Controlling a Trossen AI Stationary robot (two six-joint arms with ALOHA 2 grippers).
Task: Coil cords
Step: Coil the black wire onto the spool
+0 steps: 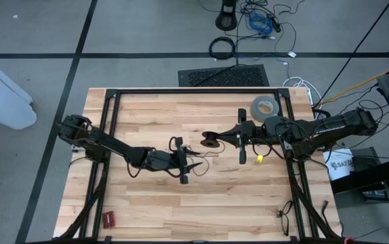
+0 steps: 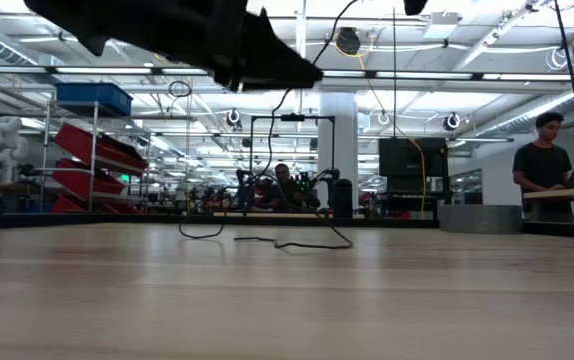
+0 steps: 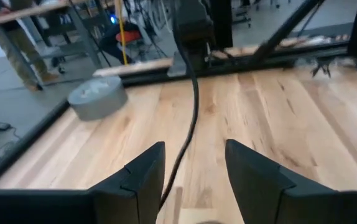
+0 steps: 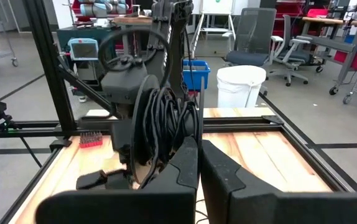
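Right claw (image 4: 197,168) clamps shut on the coiled cord (image 4: 160,124); a strand runs between the open left claw (image 3: 194,177)

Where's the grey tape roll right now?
In the high view the grey tape roll lies flat on the table's far right side, beside the right arm, clear of the cord bundle at mid-table.

A robotics lab or workshop hall. Ceiling strip lights (image 2: 527,45), shelving with red bins (image 2: 92,150) and office chairs (image 4: 253,37) stand beyond the wooden table (image 1: 201,196).
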